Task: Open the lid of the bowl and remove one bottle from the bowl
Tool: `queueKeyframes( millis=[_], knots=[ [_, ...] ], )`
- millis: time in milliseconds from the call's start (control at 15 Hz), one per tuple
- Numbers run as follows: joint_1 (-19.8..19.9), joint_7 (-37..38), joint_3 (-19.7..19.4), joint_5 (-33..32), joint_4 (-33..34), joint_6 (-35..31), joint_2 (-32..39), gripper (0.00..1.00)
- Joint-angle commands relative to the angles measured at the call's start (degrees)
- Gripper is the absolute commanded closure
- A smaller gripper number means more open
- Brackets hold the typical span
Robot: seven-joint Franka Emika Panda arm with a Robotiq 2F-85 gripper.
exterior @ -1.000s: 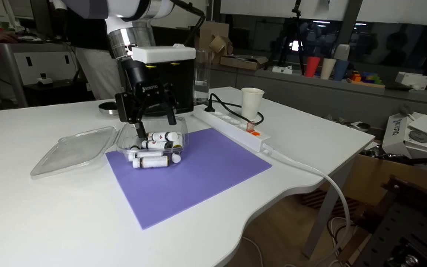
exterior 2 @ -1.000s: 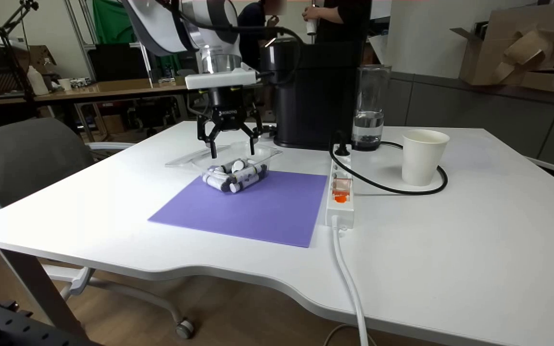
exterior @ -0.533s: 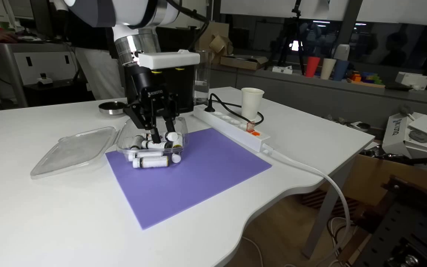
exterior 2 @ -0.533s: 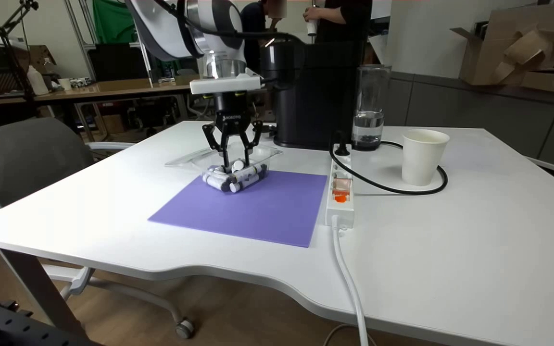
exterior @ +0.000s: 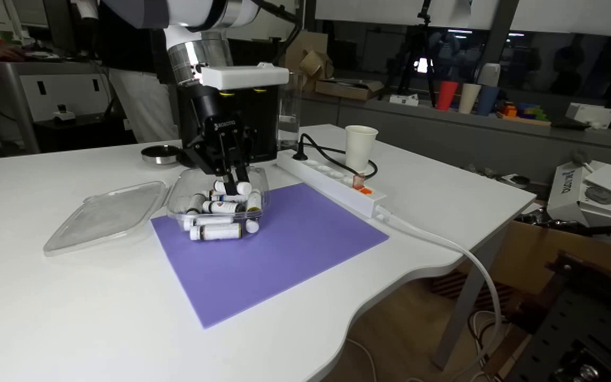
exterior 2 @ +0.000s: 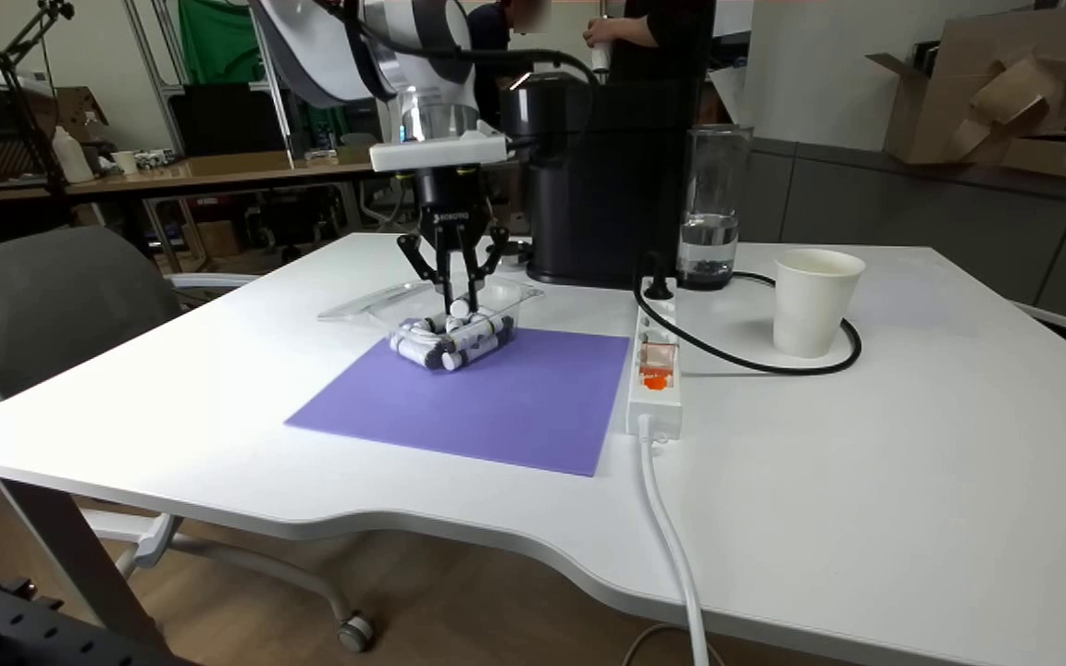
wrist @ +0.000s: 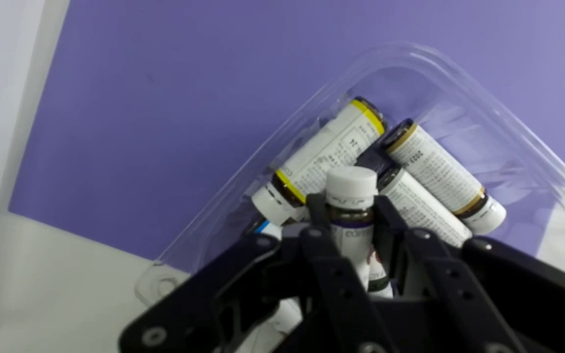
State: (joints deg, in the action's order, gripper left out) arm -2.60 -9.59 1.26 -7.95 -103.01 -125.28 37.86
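Where tool [wrist: 351, 208] grips, bottle [wrist: 353, 233] white-capped, brown-necked

The bowl [wrist: 513, 147] and mat [wrist: 130, 137] are seen close, from above, in the wrist view; in both exterior views, from farther off, down across the table [exterior: 98, 307].

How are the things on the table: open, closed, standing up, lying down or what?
Bowl: open.
Lid: open, beside the bowl.
Pincer: closed on a bottle.
That bottle: cap on.
Other bottles: lying in the bowl.
Mat: flat, partly under the bowl.
Cup: standing up, contents hidden.
Power strip: plug in; on or off unclear.
Clear jug: standing up, partly full.
Black machine: standing; on or off unclear.
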Motion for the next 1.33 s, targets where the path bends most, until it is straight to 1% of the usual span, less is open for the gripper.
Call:
queueKeyframes(
  millis=[0, 267, 533, 733, 1067, 1267],
  knots=[
    [0.35, 2.46, -1.45, -0.92, -3.19, -0.05, -6.42, 0.93],
    [0.78, 5.99, -4.03, -1.58, -6.34, -1.73, -12.41, 0.93],
    [2.22, 9.72, -6.0, -1.12, -10.51, -4.32, -15.44, 0.93],
    [3.56, 11.9, -7.11, -0.62, -13.36, -7.46, -14.77, 0.93],
    [5.57, 12.66, -8.03, 0.66, -19.16, -17.97, -11.69, 0.93],
    [5.78, 12.72, -8.15, 0.89, -21.36, -22.2, -9.55, 0.93]
  ],
)
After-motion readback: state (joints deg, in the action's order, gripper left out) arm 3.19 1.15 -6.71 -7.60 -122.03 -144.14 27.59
